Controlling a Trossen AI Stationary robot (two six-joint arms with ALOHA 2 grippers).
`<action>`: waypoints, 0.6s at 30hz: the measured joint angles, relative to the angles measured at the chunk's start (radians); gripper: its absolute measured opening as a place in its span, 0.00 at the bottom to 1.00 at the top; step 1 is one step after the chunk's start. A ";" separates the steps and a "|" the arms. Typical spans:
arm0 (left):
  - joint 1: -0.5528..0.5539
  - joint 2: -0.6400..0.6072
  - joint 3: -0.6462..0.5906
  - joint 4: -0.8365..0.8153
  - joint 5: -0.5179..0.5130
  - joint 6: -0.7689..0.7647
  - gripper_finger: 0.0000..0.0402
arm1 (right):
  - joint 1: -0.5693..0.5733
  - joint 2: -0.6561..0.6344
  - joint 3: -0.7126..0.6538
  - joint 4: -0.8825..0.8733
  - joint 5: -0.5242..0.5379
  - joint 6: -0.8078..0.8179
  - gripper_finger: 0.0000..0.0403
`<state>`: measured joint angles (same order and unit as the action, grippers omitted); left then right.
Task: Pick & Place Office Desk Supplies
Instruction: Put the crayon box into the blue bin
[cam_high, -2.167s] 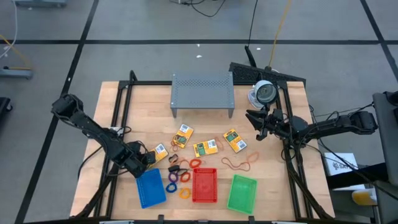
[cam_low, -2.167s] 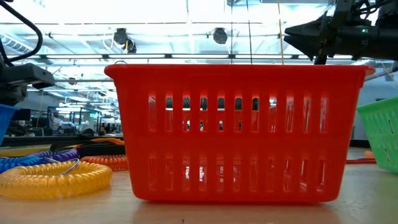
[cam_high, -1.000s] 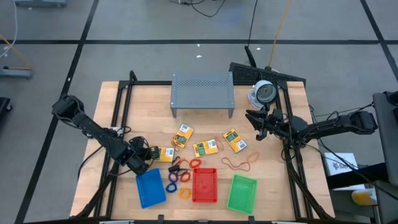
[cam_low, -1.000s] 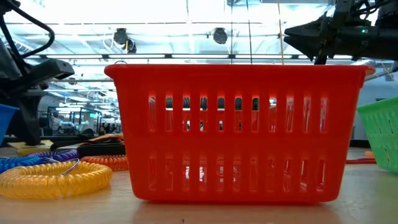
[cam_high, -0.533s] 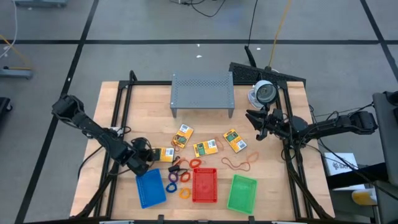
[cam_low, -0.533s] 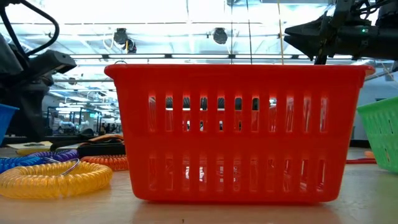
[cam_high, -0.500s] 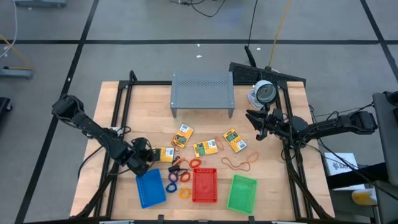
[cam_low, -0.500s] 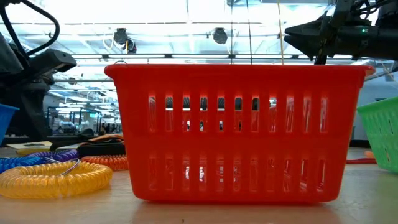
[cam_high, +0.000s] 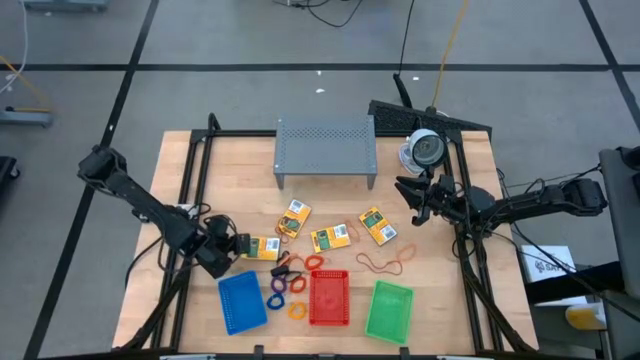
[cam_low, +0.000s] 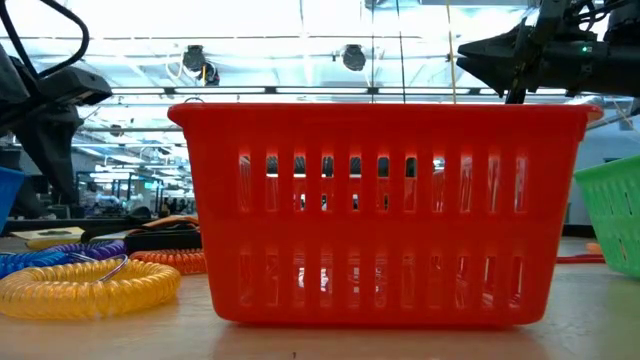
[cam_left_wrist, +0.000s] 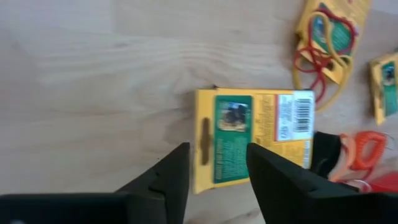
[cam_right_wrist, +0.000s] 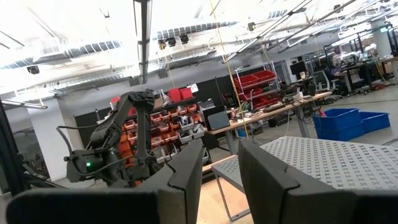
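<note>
Fingers parting — left hand (cam_left_wrist: 217, 171) is opening over the crayon box (cam_left_wrist: 252, 137), now lying free on the surface (cam_left_wrist: 93, 93), not in a tray; right hand (cam_high: 408, 197) hovering part-open, empty.

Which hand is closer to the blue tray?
Left. The left hand hovers just behind the blue tray; the right hand hangs far across the table near the shelf.
</note>
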<state>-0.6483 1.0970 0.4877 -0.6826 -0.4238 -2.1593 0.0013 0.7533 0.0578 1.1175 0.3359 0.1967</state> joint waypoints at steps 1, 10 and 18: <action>0.000 -0.008 0.000 -0.017 0.009 -0.002 0.43 | 0.000 0.000 0.000 0.000 0.000 0.000 0.23; 0.000 -0.009 0.000 -0.040 0.041 -0.001 0.44 | 0.000 0.000 0.000 0.000 0.000 0.000 0.23; 0.000 0.003 -0.029 0.006 0.045 -0.001 0.44 | 0.000 0.000 0.000 0.000 0.000 0.000 0.23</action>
<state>-0.6483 1.0996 0.4587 -0.6764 -0.3791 -2.1605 0.0013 0.7532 0.0576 1.1179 0.3355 0.1967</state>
